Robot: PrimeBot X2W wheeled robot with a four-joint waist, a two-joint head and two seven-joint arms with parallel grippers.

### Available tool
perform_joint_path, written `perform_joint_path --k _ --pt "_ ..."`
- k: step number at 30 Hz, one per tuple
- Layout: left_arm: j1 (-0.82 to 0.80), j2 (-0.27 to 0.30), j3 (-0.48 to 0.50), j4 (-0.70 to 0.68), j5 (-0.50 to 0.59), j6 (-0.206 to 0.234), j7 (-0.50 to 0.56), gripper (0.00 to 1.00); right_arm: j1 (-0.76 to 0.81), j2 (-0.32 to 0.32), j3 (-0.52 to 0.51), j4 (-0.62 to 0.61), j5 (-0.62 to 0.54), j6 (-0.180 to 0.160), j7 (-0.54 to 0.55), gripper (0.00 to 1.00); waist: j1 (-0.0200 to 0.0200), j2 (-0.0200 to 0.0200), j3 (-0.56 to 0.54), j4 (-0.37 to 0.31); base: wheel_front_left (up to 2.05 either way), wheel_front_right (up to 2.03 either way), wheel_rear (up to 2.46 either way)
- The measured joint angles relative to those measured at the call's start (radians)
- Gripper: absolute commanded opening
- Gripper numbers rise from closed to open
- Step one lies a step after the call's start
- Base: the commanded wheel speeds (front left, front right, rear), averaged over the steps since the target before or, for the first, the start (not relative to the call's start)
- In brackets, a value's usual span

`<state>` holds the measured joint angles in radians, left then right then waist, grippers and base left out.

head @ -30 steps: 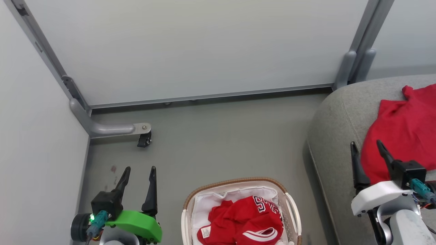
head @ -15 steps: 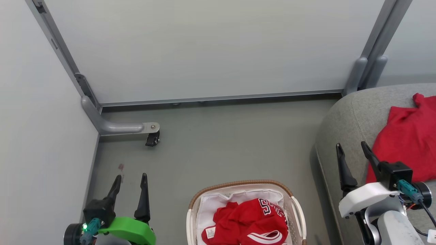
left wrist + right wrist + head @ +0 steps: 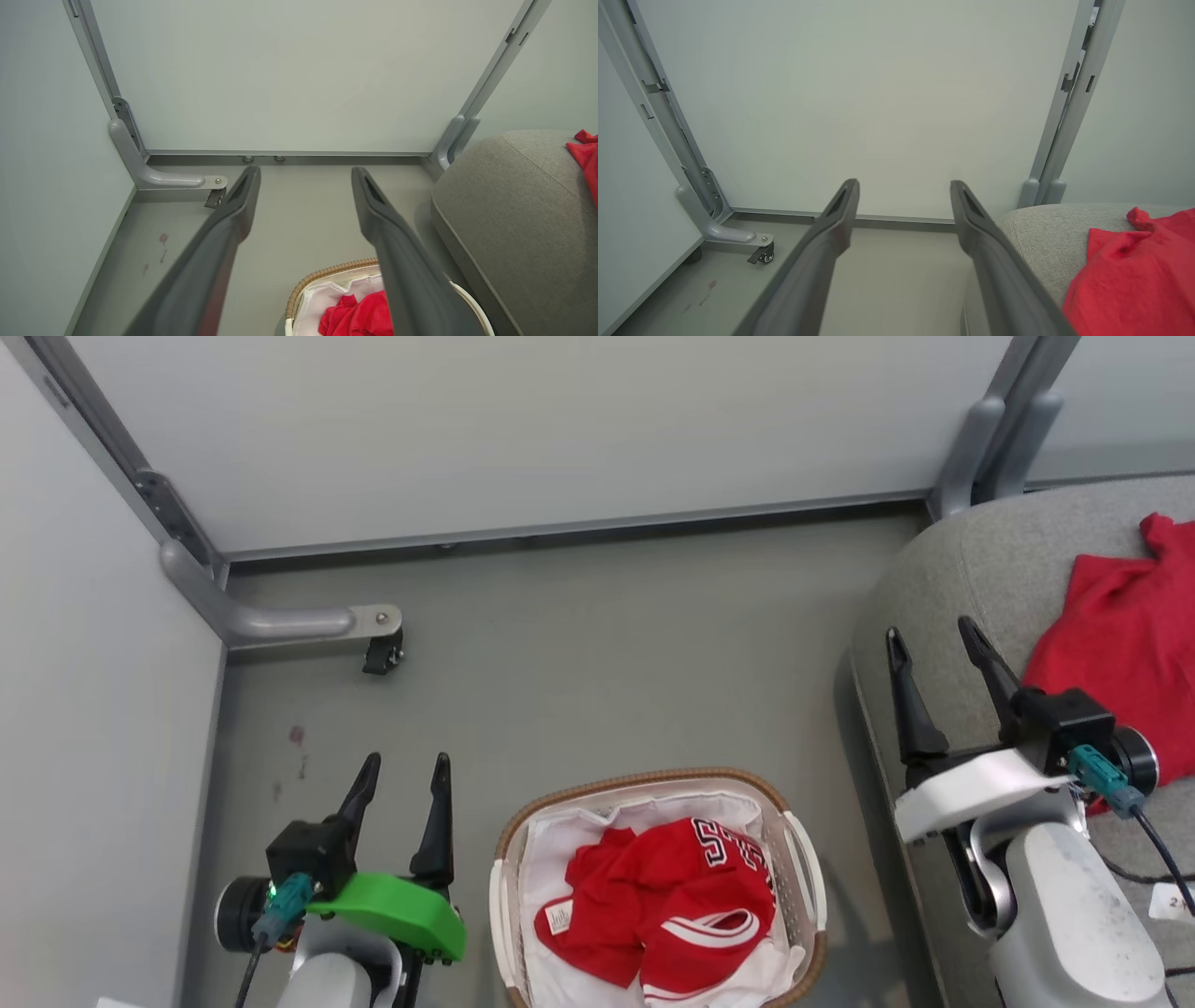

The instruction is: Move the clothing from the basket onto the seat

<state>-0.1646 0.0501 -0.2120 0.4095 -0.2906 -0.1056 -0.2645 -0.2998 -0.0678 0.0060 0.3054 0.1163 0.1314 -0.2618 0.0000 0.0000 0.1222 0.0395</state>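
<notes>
Just right of the right fingers, the red T-shirt already lies on the seat. Between both pairs, nearer the left fingers, the jersey sits in the basket. Both pairs stand wide apart, empty. Roughly half remains, by my judgement.

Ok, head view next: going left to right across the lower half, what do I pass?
left gripper, jaws apart → basket → right gripper, jaws apart → red T-shirt
</notes>
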Motion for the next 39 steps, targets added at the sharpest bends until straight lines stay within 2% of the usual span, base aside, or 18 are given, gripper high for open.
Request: perform_joint_path --k 9,20,31,39 --pt "-0.172 -0.002 -0.092 0.089 -0.019 -0.013 0.000 1.00 -0.139 0.013 0.059 -0.055 0.000 0.000 0.000 1.00 0.0000 0.0000 0.165 -0.071 0.00 0.00 0.00" --pt "-0.378 -0.004 -0.227 0.312 -0.031 -0.023 0.000 1.00 -0.263 0.015 0.107 -0.150 0.075 0.000 0.000 1.00 0.0000 0.0000 0.370 -0.204 0.00 0.00 0.00" --pt "-0.505 0.012 -0.405 0.517 -0.137 -0.023 0.000 1.00 -0.308 0.015 0.126 -0.230 0.116 0.000 0.000 1.00 0.0001 0.0000 0.547 -0.330 0.00 0.00 0.00" --pt "-0.606 0.035 -0.533 0.671 -0.203 -0.023 0.019 1.00 -0.322 0.016 0.124 -0.273 0.119 0.000 0.000 1.00 0.0001 0.0000 0.666 -0.386 0.00 0.00 0.00"
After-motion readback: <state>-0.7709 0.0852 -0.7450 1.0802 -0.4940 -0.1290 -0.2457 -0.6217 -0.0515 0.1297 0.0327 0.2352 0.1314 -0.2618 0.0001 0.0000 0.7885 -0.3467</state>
